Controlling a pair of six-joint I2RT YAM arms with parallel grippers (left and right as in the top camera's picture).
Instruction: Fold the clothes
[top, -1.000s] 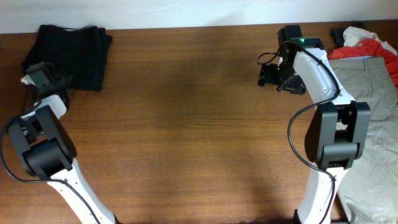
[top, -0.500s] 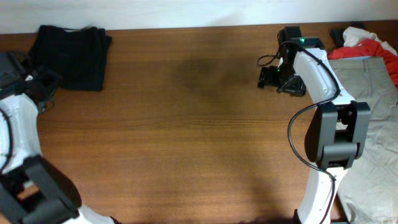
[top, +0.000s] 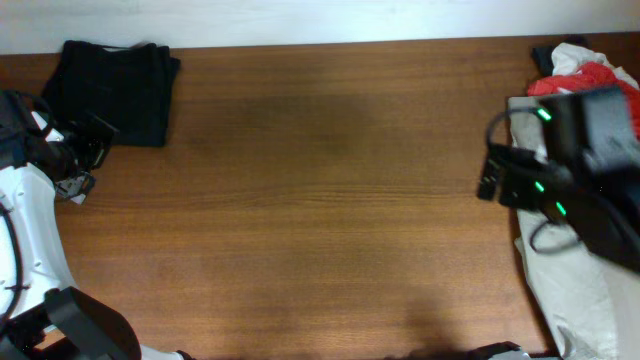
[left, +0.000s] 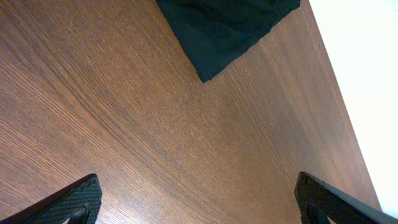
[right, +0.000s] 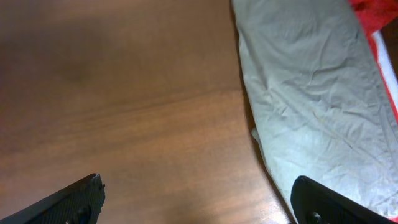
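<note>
- Overhead: black garment (top: 112, 90) lies upper left as a compact, soft rectangle; looks folded.
- Right wrist: beige trousers (right: 311, 106) at frame right, creased, matte and unfolded. Probably next; needs an edge pinch.
- Left gripper (left: 196, 199) and right gripper (right: 196, 199) both spread wide, empty, over the wood-grain table (top: 320, 200).

Folded garment (top: 112, 90): we see plain black.
Tabletop (top: 320, 200): we see brown wood grain.
Trousers (right: 311, 93): we see pale beige.
Crumpled piece (top: 588, 76): red.
</note>
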